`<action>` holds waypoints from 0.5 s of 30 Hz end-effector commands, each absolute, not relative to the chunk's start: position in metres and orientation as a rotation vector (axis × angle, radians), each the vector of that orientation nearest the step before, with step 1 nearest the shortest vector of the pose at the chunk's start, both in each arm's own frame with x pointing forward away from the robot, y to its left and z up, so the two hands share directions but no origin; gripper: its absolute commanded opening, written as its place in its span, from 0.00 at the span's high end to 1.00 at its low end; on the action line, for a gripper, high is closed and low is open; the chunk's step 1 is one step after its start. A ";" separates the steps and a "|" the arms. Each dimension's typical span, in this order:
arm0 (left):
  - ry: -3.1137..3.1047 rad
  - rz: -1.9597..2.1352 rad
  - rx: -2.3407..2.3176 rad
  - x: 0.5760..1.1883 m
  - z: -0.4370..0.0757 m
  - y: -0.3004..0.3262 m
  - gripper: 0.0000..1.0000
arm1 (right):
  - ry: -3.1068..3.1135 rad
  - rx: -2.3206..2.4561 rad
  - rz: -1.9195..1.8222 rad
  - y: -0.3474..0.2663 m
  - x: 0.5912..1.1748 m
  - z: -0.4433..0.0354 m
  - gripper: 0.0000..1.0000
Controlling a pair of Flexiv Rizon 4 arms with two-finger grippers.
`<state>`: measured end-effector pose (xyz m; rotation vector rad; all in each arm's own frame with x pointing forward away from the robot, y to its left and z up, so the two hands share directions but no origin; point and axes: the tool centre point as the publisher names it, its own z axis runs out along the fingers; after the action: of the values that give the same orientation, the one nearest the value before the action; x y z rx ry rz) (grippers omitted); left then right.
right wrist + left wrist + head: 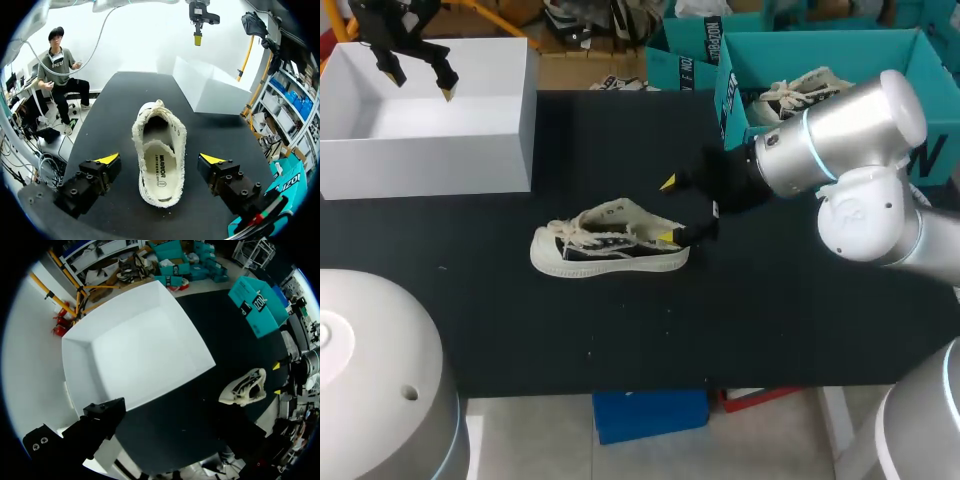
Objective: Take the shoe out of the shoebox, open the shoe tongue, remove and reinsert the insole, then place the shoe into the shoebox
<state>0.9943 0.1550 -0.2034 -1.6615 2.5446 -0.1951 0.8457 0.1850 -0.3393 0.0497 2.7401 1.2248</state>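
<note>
Shoe (610,246) crosswise, toe left, heel between spread right fingers (108,159); left fingers (446,92) spread.

The counter (770,320) has a black top. A white shoebox (430,165), lidless and open upward, stands at its far left corner. A low canvas shoe (610,245) with a cream upper, dark side and white sole rests upright on the black surface. It is well apart from the shoebox, nearer the front edge and off to the box's right, with its toe toward the shoebox's side. A teal box (840,48) stands far to the shoebox's right, along the same back edge.
</note>
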 end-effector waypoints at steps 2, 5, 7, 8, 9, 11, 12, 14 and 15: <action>2.544 -0.193 -1.661 0.993 -0.203 0.155 0.00 | 2.672 0.039 1.367 0.187 0.850 -0.357 0.00; 2.544 -0.193 -1.661 0.993 -0.203 0.155 0.00 | 2.674 0.040 1.373 0.186 0.851 -0.364 0.00; 2.544 -0.193 -1.661 0.993 -0.203 0.155 0.00 | 2.684 0.044 1.372 0.186 0.851 -0.369 0.00; 2.544 -0.193 -1.661 0.993 -0.203 0.155 0.00 | 2.690 0.044 1.370 0.186 0.852 -0.372 0.00; 2.544 -0.193 -1.661 0.993 -0.203 0.155 0.00 | 2.695 0.045 1.368 0.185 0.852 -0.375 0.00; 2.544 -0.193 -1.661 0.993 -0.203 0.155 0.00 | 2.706 0.050 1.365 0.184 0.852 -0.380 0.00; 2.544 -0.193 -1.661 0.993 -0.203 0.155 0.00 | 2.712 0.056 1.368 0.184 0.852 -0.382 0.00; 2.544 -0.193 -1.661 0.993 -0.203 0.155 0.00 | 2.718 0.061 1.367 0.184 0.852 -0.387 0.00; 2.544 -0.193 -1.661 0.993 -0.203 0.155 0.00 | 2.719 0.063 1.370 0.183 0.853 -0.389 0.00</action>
<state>0.9943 0.1550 -0.2034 -1.6615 2.5446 -0.1951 0.8495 0.1812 -0.3827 0.0630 2.7250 1.3555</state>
